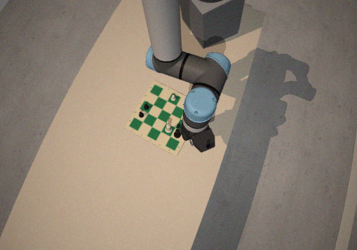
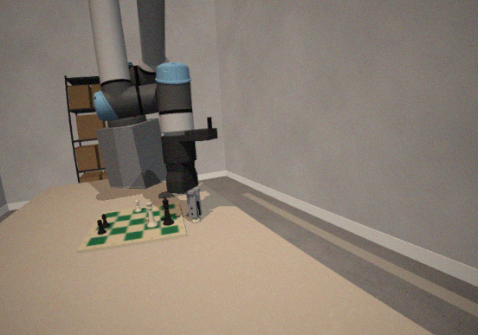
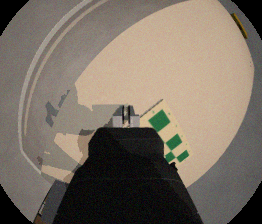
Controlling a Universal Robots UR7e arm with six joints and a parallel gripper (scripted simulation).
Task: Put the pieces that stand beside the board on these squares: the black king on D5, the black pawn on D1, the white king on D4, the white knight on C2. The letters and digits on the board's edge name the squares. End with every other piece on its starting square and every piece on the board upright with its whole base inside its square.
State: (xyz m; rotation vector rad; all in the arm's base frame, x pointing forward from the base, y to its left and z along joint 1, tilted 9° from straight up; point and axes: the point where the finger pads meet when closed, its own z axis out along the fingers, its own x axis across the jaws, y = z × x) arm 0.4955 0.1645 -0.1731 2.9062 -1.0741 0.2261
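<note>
Top view: the blue wrist cap hides the board's (image 1: 136, 123) near-edge squares. Wrist view is mostly tabletop and floor, with the end effector's own dark body at the bottom; the fingertips and part of the board show. Edge letters are unreadable.

The arm's forearm comes steeply down from above and its wrist points straight down, with the end effector (image 2: 193, 210) low on the tabletop (image 2: 242, 280), just off the board's edge. The fingers are nearly closed on a small white piece (image 2: 196, 220), type not discernible, only its base showing. The white king (image 2: 151, 215) and black king (image 2: 166, 212) stand upright on neighbouring squares near that edge.
</note>
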